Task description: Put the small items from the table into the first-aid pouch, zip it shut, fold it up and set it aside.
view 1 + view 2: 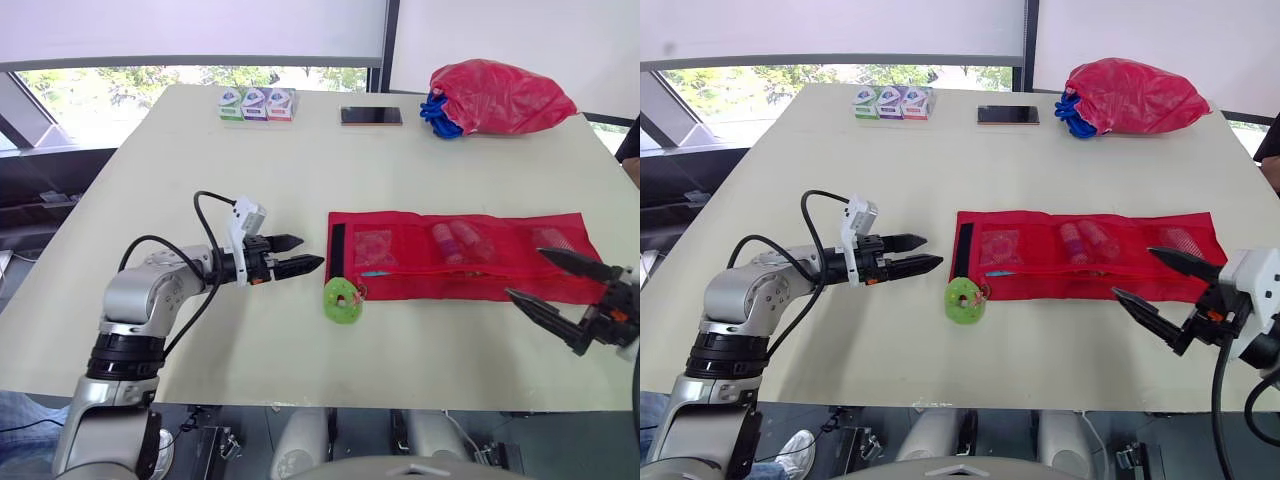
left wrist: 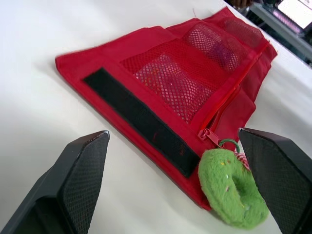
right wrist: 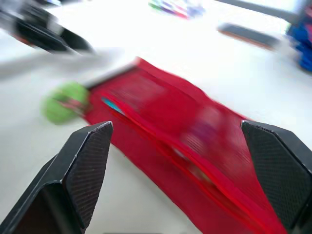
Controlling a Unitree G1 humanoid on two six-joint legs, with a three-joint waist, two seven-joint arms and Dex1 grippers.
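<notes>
Pale table (image 1: 200, 160) by a window holds one red pouch (image 1: 460, 255), lying open and flat near the front edge, its length running from side to side. Small items show through its mesh pockets, among them two pinkish tubes (image 1: 455, 240) in the middle one. One black strip (image 1: 338, 250) crosses the pouch's left end, and one green plush ring (image 1: 342, 299) hangs from the zip pull at the near left corner, resting on the table.

Two grippers flank the pouch. The left gripper (image 1: 312, 251) points at the black strip from just beside it without touching, fingers spread and holding nothing. The right gripper (image 1: 1132, 271) sits at the pouch's near right corner, fingers wide apart and empty; whether they touch the cloth I cannot tell.

Along the far edge, well apart from the pouch, stand three small cartons (image 1: 257, 104) in a row, one phone (image 1: 371, 116), and one red plastic bag (image 1: 500, 97) with something blue (image 1: 437, 113) at its mouth.
</notes>
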